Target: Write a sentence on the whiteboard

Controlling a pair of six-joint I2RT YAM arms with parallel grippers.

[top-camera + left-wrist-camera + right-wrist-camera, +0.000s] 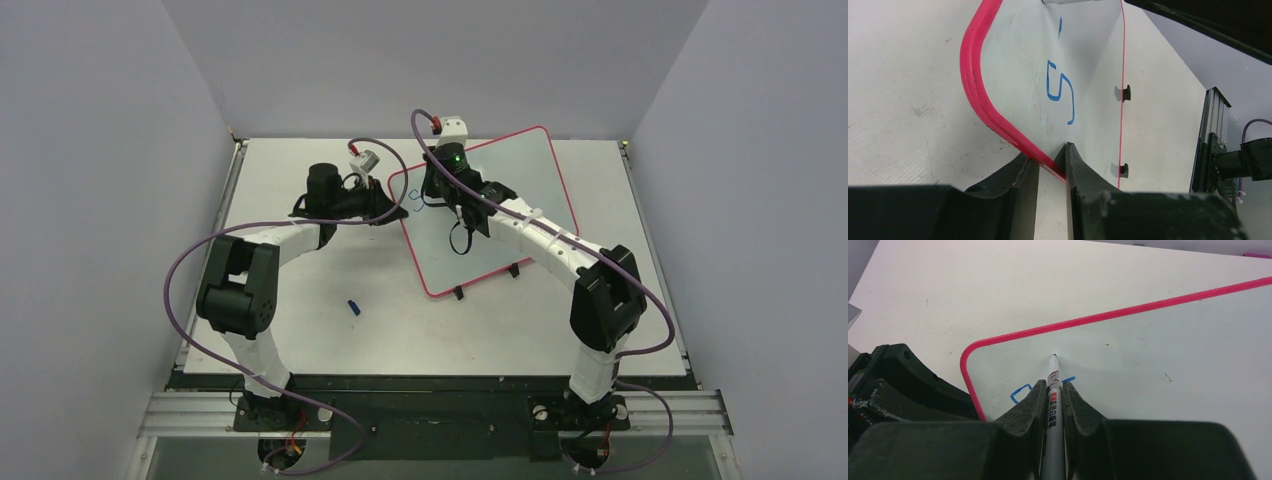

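1. On the bench [300, 330], far of centre: the whiteboard [520, 180]. It sits tilted and skewed, with one rounded corner toward 9 o'clock in the top view.
2. Left claw [1053, 157]: drawn in to a narrow gap, pinching the whiteboard's red rim just beside that corner. You have it acting as the steadying hold.
3. Right claw [1054, 387]: pressed together on the marker [1052, 410]. The marker's long axis runs 6 to 12 o'clock in the right wrist view, with its tip [1053, 357] leading at 12.
4. The sentence [1060, 92]: one blue letter so far, plus a short stroke beyond it. The letter sits at 7 o'clock of the tip, partly hidden under the right claw.
5. Governing relation: the rim lies near the tip at 12 o'clock, while bare board spreads from the tip toward 3 o'clock. By that layout, your next strokes should travel toward 3, not 12.
6. Tip contact: at the surface or just above it; you cannot tell which.
7. Loose item: small blue piece [353, 307], probably the cap. It lies on the bench at 7 o'clock of the whiteboard, well apart.
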